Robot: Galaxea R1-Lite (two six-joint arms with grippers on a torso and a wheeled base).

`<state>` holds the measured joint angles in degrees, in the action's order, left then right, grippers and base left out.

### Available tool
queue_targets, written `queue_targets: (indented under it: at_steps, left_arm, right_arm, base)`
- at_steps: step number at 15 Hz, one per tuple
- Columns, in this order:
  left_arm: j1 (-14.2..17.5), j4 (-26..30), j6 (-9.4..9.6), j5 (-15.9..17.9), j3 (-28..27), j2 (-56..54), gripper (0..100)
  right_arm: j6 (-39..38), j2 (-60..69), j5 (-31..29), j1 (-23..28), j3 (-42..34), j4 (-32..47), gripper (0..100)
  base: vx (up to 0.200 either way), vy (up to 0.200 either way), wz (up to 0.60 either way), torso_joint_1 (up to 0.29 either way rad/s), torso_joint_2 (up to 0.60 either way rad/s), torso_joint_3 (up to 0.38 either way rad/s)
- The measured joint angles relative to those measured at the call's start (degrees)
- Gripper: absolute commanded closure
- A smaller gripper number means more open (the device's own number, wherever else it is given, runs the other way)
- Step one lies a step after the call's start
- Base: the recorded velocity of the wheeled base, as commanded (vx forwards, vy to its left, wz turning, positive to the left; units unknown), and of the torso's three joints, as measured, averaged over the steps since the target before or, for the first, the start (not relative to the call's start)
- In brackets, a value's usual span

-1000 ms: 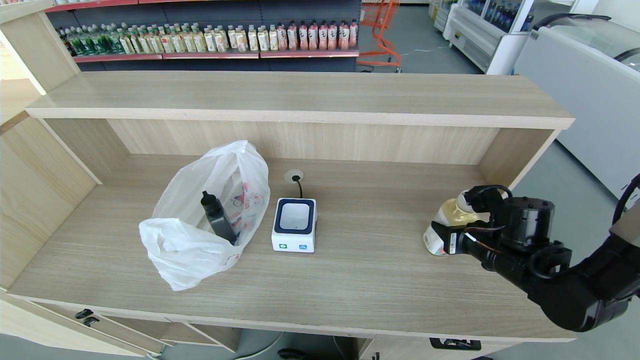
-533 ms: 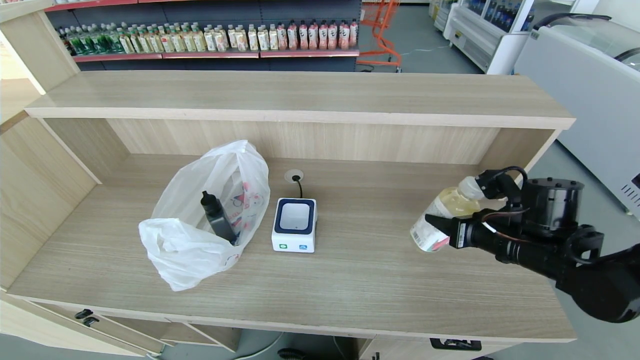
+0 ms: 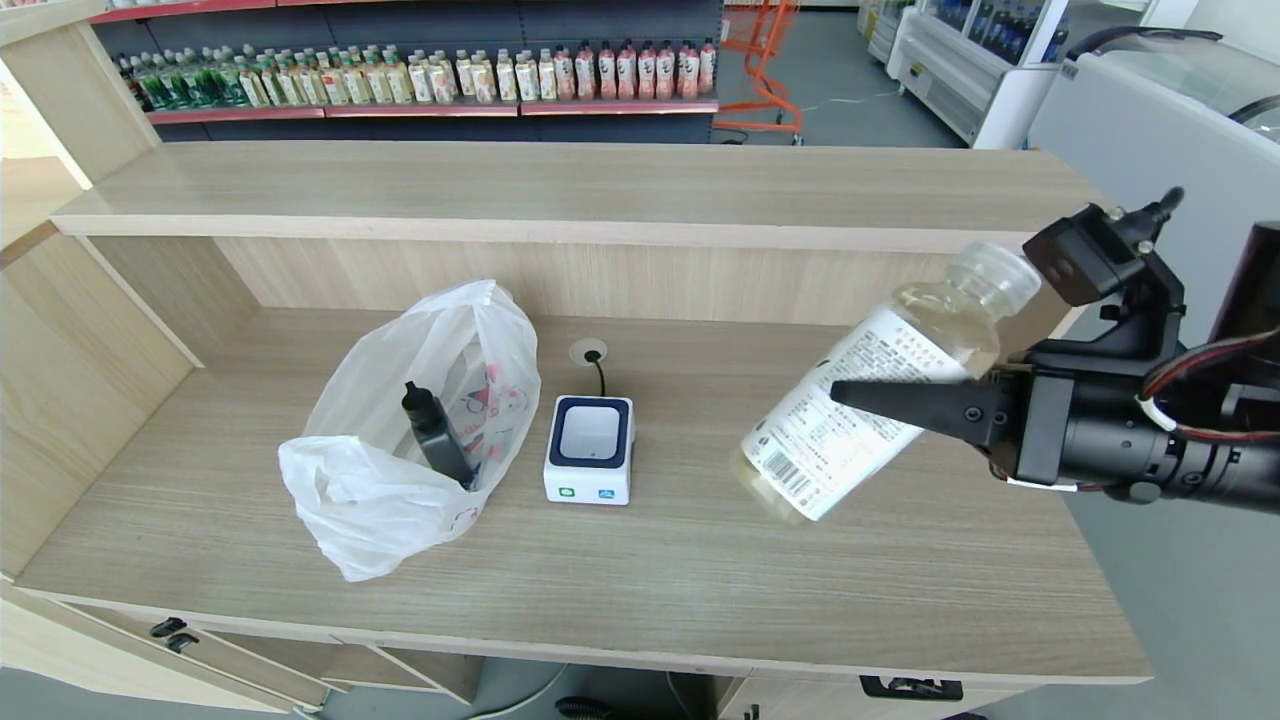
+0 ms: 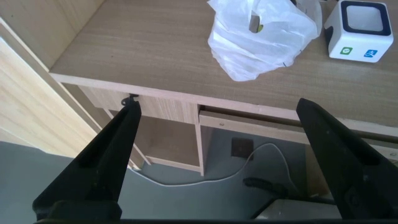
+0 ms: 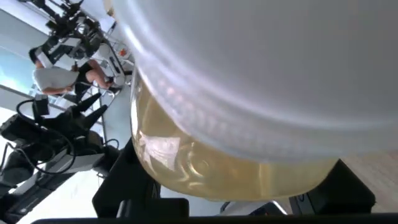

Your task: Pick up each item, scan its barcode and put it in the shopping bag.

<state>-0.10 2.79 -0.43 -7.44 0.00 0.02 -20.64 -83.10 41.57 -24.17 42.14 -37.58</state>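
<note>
Our right tool (image 3: 885,400) pinches the bottle (image 3: 830,440), tilted in the air over the counter (image 3: 700,570) to the right of the scanner (image 3: 589,448), barcode end lowered, we judge, for scanning before the bag (image 3: 370,500); our left tool (image 4: 217,106) hangs spread.

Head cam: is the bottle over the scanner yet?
No, the bottle is held in the air off to the right of the scanner, not above its window.
</note>
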Motion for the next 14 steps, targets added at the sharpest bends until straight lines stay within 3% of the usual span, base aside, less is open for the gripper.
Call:
queue_targets:
  at_steps: [3, 6, 14]
  left_arm:
    - [0.00, 0.02, 0.00, 0.00, 0.00, 0.00, 0]
    - [0.05, 0.02, 0.00, -0.02, 0.00, 0.00, 0]
    - [0.00, 0.02, 0.00, 0.00, 0.00, 0.00, 0]
  right_arm:
    - [-5.57, 1.16, 1.78, -5.23, 1.71, 0.11, 100]
    - [-5.72, 1.94, 2.17, -8.24, 1.60, 0.17, 100]
    - [-5.72, 2.68, 4.50, -10.17, 1.35, 2.04, 100]
  base:
    - [0.000, 0.000, 0.00, 0.000, 0.00, 0.000]
    - [0.000, 0.000, 0.00, 0.000, 0.00, 0.000]
    - [0.000, 0.000, 0.00, 0.000, 0.00, 0.000]
